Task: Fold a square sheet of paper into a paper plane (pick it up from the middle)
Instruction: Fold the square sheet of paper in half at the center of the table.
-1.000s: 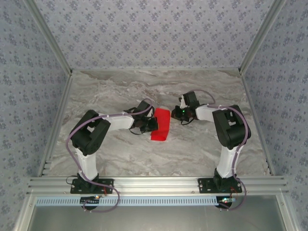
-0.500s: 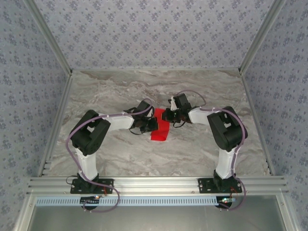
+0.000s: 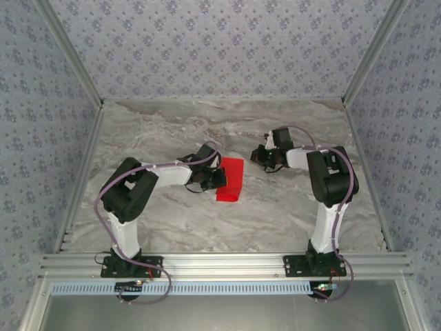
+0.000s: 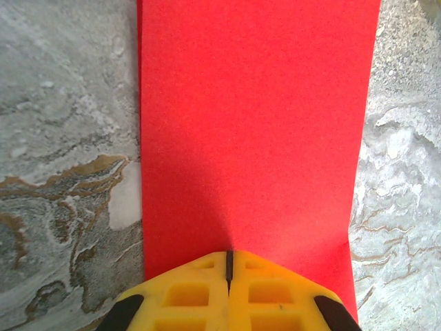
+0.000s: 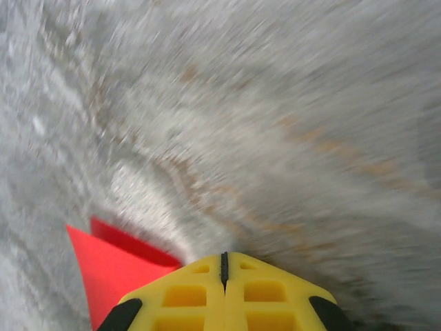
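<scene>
While the paper (image 3: 232, 181) is pinned mid-frame by the closed left hand (image 3: 218, 178), its fold is best pressed flat by the closed right hand (image 3: 256, 156).

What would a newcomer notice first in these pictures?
The bright red sheet of paper, folded to a narrow rectangle, lies in the middle of the grey marble table. The left gripper, shut, sits at its left edge; the right gripper, also shut, is apart to its right.
</scene>
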Robot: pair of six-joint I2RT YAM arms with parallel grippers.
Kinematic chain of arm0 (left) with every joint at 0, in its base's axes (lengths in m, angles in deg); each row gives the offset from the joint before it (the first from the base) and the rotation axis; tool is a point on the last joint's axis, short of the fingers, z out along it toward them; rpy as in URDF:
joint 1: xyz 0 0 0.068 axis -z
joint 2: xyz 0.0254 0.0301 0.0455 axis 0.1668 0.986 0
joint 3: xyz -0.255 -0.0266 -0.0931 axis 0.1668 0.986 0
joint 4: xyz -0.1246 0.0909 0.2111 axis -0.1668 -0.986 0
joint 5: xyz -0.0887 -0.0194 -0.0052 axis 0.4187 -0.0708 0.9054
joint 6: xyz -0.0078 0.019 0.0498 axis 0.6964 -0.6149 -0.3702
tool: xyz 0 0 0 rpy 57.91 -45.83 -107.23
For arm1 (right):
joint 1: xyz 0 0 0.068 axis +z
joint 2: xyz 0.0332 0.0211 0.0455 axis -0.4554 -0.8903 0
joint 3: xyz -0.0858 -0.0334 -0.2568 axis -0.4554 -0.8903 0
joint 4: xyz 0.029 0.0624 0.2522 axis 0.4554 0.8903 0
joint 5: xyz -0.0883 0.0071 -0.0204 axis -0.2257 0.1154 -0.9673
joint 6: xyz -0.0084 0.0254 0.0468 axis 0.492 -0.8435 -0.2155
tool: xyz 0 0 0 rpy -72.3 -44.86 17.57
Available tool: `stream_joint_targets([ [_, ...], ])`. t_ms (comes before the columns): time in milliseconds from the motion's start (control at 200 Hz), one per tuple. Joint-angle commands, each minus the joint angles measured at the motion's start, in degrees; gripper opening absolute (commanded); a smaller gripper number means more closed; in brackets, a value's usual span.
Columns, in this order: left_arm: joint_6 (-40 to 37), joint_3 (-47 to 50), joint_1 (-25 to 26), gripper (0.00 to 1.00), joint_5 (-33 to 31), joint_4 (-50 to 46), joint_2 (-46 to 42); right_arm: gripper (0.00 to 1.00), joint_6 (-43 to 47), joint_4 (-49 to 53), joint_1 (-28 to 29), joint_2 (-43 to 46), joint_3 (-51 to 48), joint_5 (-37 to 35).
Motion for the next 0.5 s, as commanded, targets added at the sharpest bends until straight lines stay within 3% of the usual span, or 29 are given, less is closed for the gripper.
stream_joint_targets([
  [0,-0.46,4.77,0.35,0.0,-6.91,-15.28,5.83,0.0,1.66,3.64,-0.38,4.08,-1.18,-4.32],
  [185,-0.4,4.28,0.33,0.0,-7.26,-15.44,5.89,0.0,-1.54,-0.07,4.84,11.49,-9.55,3.46],
  [495,-0.44,4.32,0.4,0.0,-8.16,-15.59,5.75,0.0,-5.18,1.42,13.45,14.9,-14.99,3.25],
])
